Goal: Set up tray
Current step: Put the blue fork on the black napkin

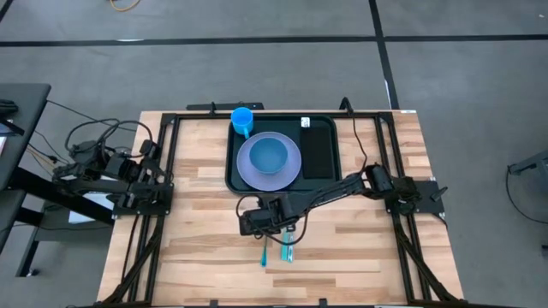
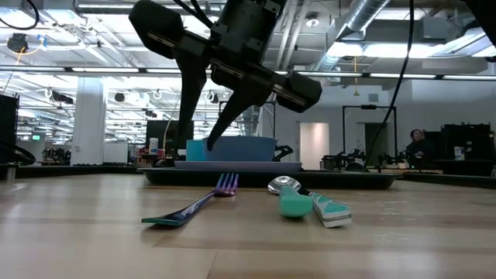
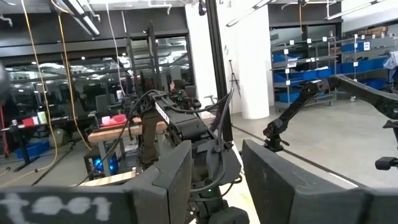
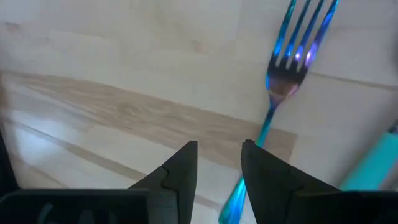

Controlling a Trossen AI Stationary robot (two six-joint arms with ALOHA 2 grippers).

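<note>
The dark green tray (image 1: pixel 233 175) lies at the table's far middle. It carries a lavender plate (image 1: pixel 291 168) with a blue bowl (image 1: pixel 269 156), a blue cup (image 1: pixel 242 120) and a flat black rectangle (image 1: pixel 318 150). A fork (image 1: pixel 265 252) with a blue handle lies on the wood nearer me, next to a spoon (image 2: pixel 285 186) and a teal-handled utensil (image 2: pixel 329 211). My right gripper (image 4: pixel 219 149) hovers open just above the table near the tray's near left corner, close beside the fork's handle (image 4: pixel 264 127). My left gripper (image 3: pixel 216 162) is open and parked at the table's left edge.
Black frame rails (image 1: pixel 171 171) run along the table's left and right sides. Bare wood (image 1: pixel 197 248) stretches left of the cutlery and along the near edge. A person (image 2: pixel 418 143) sits far off in the room behind the table.
</note>
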